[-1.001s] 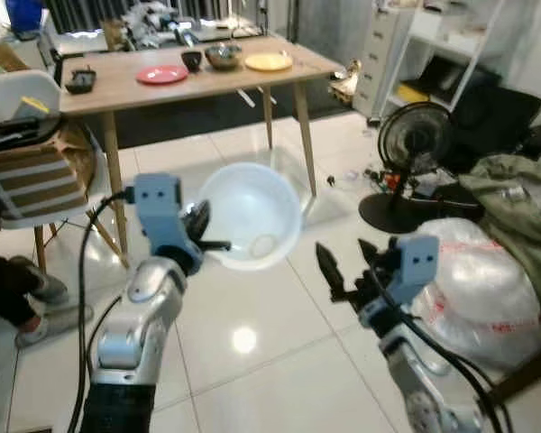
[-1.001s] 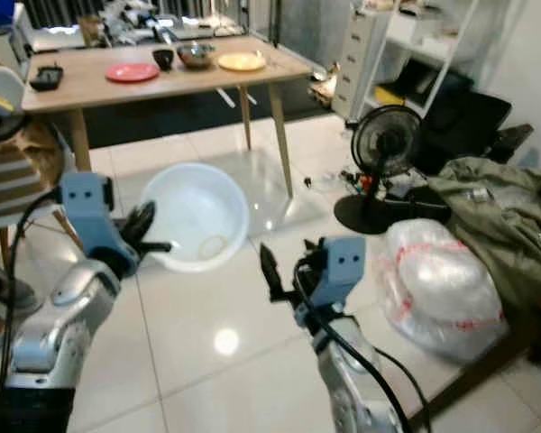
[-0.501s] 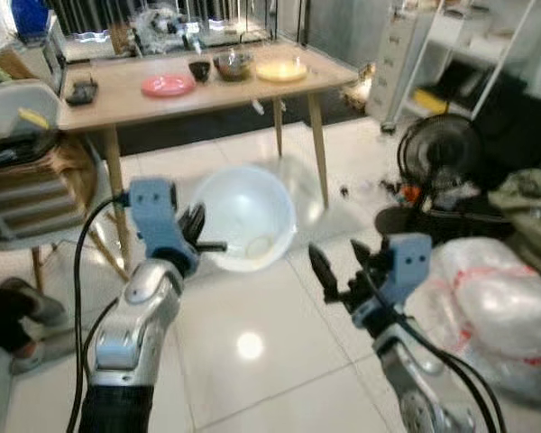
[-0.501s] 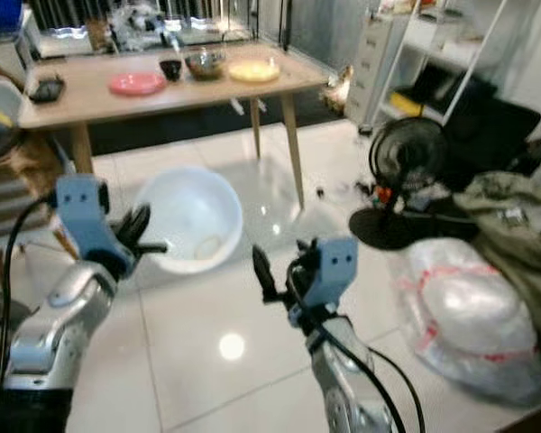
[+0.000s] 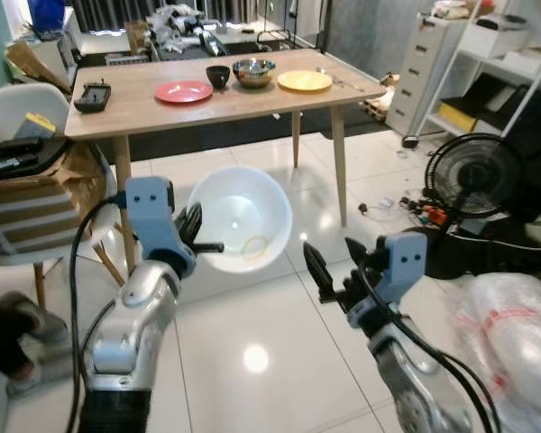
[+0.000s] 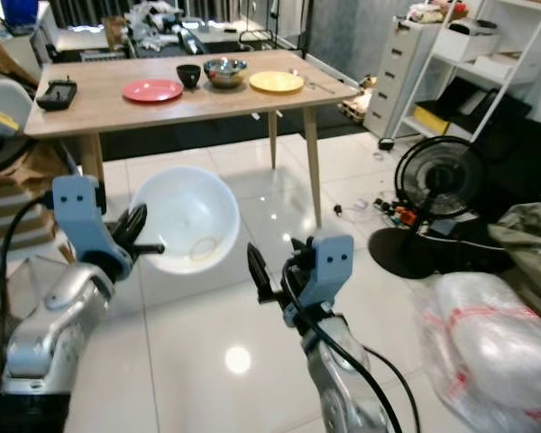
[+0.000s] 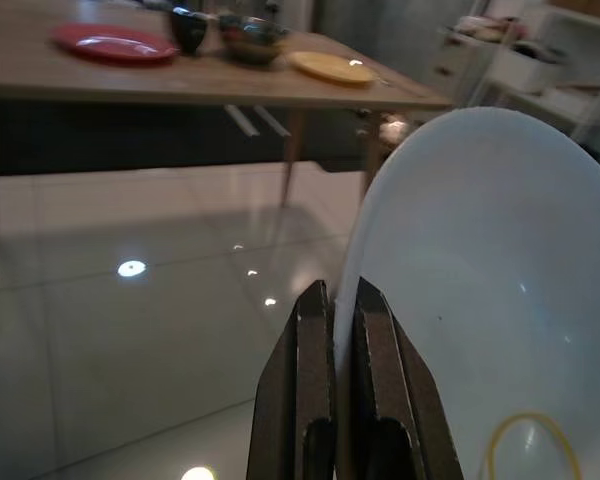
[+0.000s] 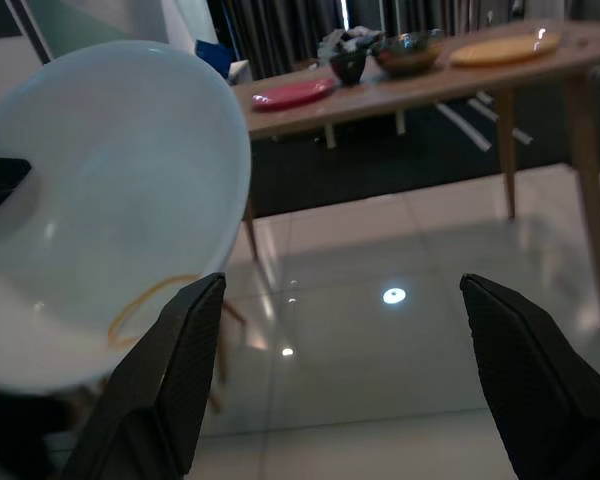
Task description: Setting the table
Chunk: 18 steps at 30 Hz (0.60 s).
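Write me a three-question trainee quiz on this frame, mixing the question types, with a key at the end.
1. True or false: the left tool is shut on the rim of the white bowl.
2. Which dish on the wooden table stands nearest the robot's right? A) red plate B) yellow plate C) black cup
3. Fill in: the right tool is ____ and holds nothing.

Key: 1. True, its fingers pinch the rim. 2. B; the order from the robot's left is red plate, black cup, metal bowl, yellow plate. 3. Open, with fingers spread wide beside the white bowl.
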Available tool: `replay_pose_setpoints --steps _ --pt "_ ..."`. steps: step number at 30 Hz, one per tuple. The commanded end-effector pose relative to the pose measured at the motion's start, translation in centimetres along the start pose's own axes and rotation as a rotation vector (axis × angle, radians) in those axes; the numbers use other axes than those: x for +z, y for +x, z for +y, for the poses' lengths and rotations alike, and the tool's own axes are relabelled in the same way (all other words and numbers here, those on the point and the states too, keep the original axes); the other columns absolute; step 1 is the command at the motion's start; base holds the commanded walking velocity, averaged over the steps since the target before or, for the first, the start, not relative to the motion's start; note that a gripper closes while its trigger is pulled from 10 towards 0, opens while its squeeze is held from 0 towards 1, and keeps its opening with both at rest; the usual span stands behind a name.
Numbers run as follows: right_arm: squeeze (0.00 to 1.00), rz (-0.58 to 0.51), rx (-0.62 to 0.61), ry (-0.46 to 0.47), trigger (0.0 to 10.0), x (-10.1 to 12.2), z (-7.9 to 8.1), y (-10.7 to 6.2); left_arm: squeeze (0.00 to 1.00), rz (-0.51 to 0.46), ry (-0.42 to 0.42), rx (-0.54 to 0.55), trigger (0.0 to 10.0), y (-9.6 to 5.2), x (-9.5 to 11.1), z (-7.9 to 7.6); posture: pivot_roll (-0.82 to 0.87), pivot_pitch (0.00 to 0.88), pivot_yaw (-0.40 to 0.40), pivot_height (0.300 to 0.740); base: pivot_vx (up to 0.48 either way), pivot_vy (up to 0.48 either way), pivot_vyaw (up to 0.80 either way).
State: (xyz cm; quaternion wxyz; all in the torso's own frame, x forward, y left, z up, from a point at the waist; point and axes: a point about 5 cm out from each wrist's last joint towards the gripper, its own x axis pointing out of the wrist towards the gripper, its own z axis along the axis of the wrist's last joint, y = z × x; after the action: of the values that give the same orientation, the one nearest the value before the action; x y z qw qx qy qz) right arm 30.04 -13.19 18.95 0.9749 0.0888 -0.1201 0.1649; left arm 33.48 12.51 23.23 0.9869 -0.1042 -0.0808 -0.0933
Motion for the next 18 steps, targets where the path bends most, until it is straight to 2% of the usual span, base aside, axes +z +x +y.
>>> replay_pose_setpoints --steps 1,18 --pt "0.0 0.012 0.015 0.018 10.0 -0.34 0.49 0.0 0.0 -0.003 0.009 0.023 10.0 -0.21 0.02 0.62 0.03 0.079 0.07 0.74 0.48 0.0 0.0" --pt "0.0 0.014 0.022 0.011 10.0 -0.23 0.3 0.09 0.0 -0.002 0.004 0.027 10.0 -0.31 -0.21 0.48 0.03 0.07 0.056 0.74 0.48 0.0 0.0"
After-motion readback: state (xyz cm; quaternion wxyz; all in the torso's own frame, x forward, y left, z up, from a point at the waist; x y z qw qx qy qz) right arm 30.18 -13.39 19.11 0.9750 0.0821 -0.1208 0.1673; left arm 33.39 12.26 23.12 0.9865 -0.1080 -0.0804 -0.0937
